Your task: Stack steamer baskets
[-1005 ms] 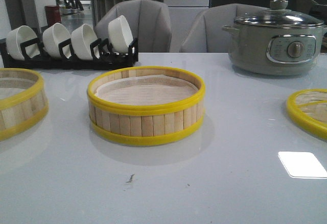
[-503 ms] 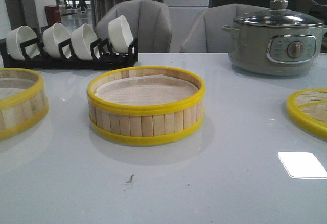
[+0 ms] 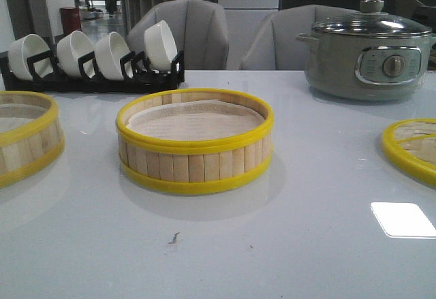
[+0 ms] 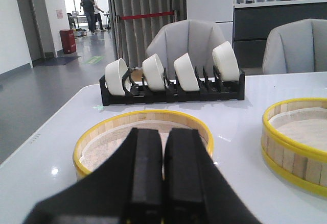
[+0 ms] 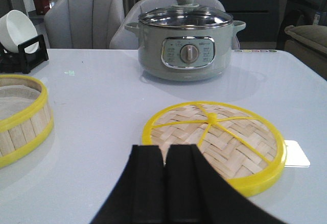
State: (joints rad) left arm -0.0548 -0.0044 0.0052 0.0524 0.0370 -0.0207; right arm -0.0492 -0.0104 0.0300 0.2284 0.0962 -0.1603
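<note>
A glossy white table [image 3: 306,258] carries two steamer baskets [image 3: 195,141], a woven lid [image 5: 217,138], a bowl rack [image 3: 95,74] and an electric pot [image 3: 368,50]

Bare table [image 3: 313,176] between centre basket [image 3: 195,142] and lid [image 3: 412,146]; pot [image 3: 368,50] behind.

On your table [image 3: 306,244], one steamer basket [image 3: 195,142] sits centre, another basket [image 3: 24,139] left, the lid [image 3: 412,148] right; bowl rack [image 3: 92,74] behind left, pot [image 3: 368,50] behind right.
</note>
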